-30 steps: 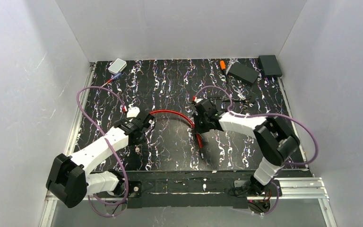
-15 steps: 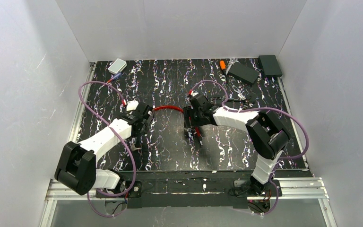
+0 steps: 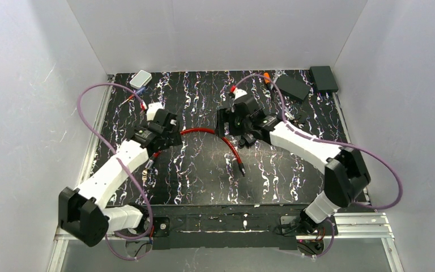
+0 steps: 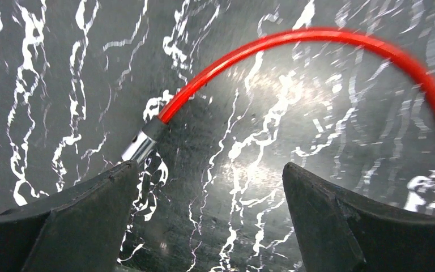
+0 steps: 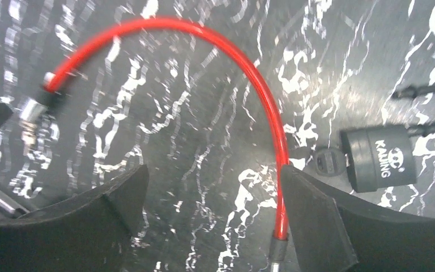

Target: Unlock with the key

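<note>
A red cable [image 3: 215,135] lies in an arch on the black marbled mat, and neither gripper holds it. Its left metal tip [image 4: 139,144] shows just beyond my left gripper [image 4: 209,167], which is open over bare mat. My right gripper [image 5: 214,170] is open too, with the cable's other end [image 5: 280,226] running along the inner side of its right finger [image 5: 317,221]. A black cylindrical lock body [image 5: 379,158] lies to the right of that finger. A black key head [image 5: 329,162] sits against the lock's end; I cannot tell whether it is inserted.
At the far edge there are a white box [image 3: 140,78], an orange-tipped tool [image 3: 267,76] and two black boxes [image 3: 292,86] [image 3: 323,78]. A black loop [image 5: 425,96] lies beside the lock. White walls enclose the mat on three sides.
Both grippers have opened and drawn back toward the far side. The red cable has come free of them and now rests on the mat.
</note>
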You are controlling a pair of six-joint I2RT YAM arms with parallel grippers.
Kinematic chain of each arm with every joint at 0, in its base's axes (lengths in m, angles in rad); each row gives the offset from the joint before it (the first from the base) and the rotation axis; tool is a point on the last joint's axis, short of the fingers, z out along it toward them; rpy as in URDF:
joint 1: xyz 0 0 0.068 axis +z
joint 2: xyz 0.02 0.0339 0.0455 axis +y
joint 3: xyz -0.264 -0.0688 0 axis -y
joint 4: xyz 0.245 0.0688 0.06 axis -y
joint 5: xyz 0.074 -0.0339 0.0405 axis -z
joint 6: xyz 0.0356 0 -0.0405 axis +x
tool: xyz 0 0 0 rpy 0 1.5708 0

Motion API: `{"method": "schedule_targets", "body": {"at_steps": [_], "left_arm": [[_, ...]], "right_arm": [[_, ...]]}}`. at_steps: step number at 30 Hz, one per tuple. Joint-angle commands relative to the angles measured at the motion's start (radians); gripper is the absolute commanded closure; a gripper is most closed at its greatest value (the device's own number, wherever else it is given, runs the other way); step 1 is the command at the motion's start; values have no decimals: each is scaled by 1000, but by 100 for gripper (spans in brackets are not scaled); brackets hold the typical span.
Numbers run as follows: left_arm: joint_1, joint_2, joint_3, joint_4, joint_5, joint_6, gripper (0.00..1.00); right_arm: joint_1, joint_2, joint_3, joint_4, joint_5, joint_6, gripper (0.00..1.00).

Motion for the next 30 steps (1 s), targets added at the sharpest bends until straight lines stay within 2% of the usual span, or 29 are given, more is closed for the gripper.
{"method": "schedule_targets", "body": {"at_steps": [1,11,16,20,25,30], "left_arm": [[4,-116,118,-73,-9,110,2],[6,-259,197,33,19,362,2],[6,-336,78,180,-8,448,2],[6,-438,-52,287,66,465,2],[5,-557,-119,343,85,510,2],[6,-622,-160,373,86,533,2]], "right_arm": [[0,-126,101,-23,22,-35,3],[0,-347,105,83,4,-80,2],[-1,-455,36,112,23,-45,2],[0,-555,-94,147,34,-4,2],[0,-660,-248,169,76,23,2],[0,-713,-304,165,112,10,2]]}}
